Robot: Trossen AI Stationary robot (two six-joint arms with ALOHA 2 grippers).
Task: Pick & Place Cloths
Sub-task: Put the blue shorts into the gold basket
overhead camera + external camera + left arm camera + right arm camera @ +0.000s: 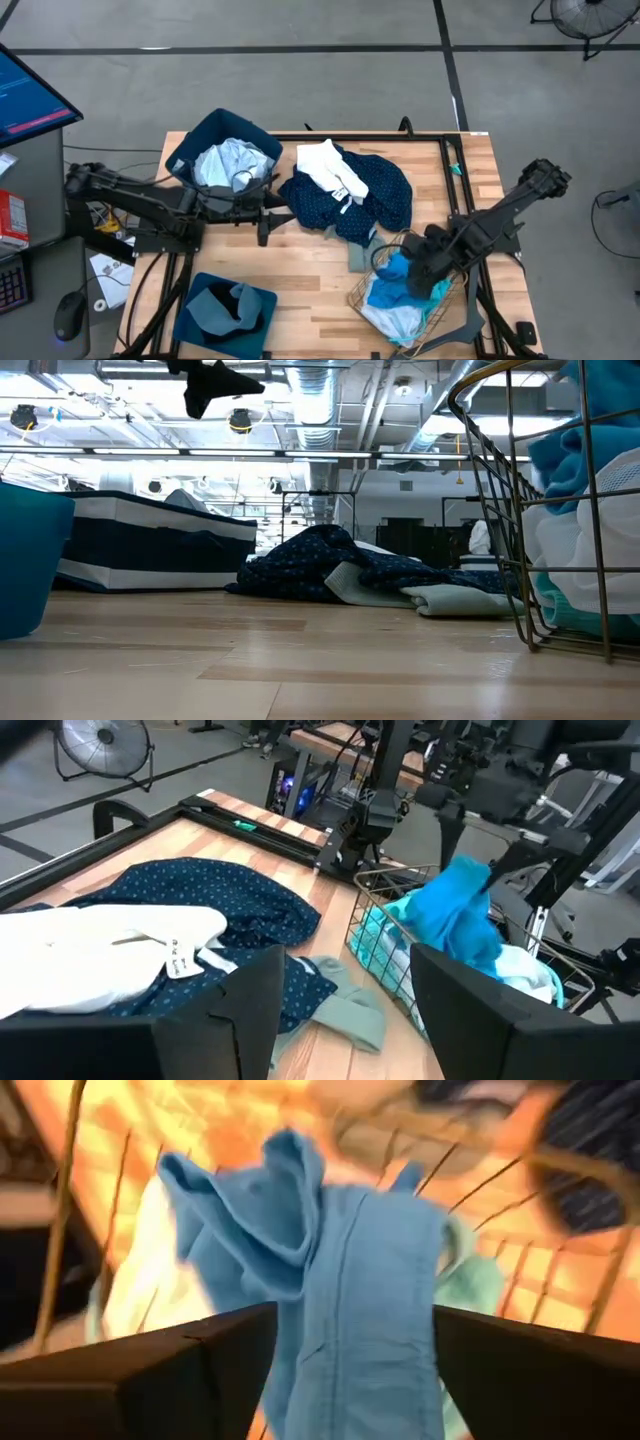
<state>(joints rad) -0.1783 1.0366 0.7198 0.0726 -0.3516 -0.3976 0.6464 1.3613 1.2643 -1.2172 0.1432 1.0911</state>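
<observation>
My right gripper [418, 272] is over the wire basket [365, 290] at the near right and is closing on a bright cyan cloth [340, 1280]. The basket also holds pale blue-white cloth [395, 318]. A navy dotted cloth [385, 195] lies in a heap mid-table, with a white cloth [325, 165] lying on its far left part. A grey cloth [357, 255] lies flat beside the basket. My left gripper [268, 215] is open and empty, hovering left of the navy heap. My right gripper has a bunched part of the cyan cloth [345, 1330] between its two fingers, with folds showing. In the left wrist view the cloth [460, 915] is raised above the basket rim. It hangs slack, and its lower part is in the basket.
A dark blue bin [200, 135] at the far left holds pale cloth [225, 160]. A second blue bin [190, 320] at the near left holds grey-teal cloth. Bare wood lies between the bins and the basket. A black frame rail [360, 136] runs along the far edge.
</observation>
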